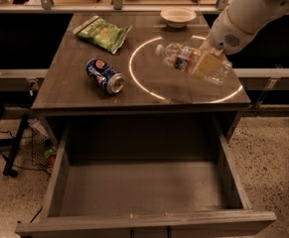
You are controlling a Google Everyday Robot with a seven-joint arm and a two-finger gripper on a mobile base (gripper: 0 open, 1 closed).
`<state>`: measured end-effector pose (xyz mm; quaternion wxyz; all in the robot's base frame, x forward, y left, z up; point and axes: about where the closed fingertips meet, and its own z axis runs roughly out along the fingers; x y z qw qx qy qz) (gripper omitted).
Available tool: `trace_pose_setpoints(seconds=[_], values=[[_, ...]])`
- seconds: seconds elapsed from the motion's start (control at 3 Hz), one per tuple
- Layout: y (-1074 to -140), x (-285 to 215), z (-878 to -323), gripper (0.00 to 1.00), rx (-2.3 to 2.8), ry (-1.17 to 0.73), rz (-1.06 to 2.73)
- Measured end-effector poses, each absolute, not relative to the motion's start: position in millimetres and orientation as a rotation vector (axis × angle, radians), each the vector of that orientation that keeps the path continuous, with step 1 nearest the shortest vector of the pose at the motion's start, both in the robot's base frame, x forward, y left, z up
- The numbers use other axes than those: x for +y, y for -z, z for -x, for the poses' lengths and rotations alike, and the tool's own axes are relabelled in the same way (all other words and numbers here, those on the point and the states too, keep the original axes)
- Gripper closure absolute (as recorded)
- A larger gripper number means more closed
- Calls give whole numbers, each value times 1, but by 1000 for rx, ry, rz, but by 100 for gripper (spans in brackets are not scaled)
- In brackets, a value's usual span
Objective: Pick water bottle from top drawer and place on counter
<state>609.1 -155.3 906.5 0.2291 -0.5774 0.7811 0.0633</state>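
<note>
- so, where is your gripper right now?
- your gripper point(211, 63) is over the right half of the counter point(69, 86), at the end of the white arm point(248, 9) that reaches in from the upper right. it is clamped on the water bottle point(181, 57), with a yellowish finger point(203, 67) across the bottle's thick end.
- and how does the bottle lie?
- on its side and tilted, with the cap pointing left and toward the back of the counter. it sits inside the white circle point(134, 76), in its right part. you cannot tell from this view whether it touches the wood or hangs just above it.
- what else is around it?
- a blue soda can point(106, 76) lies on its side just left of the circle, well apart from the bottle. a green chip bag point(103, 32) lies at the back left. a pale bowl point(178, 16) stands at the back edge, behind the bottle's cap and near it. none of them touches the bottle or your gripper.
- and the top drawer?
- the top drawer point(144, 222) is pulled out in front of the counter, below your gripper, with its flat bottom in view.
</note>
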Motion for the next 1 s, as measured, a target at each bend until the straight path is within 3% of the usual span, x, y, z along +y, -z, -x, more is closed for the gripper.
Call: trace_pose_setpoints(seconds=[1.0], values=[[-856,-145,-660,20,2207,-327,1400]])
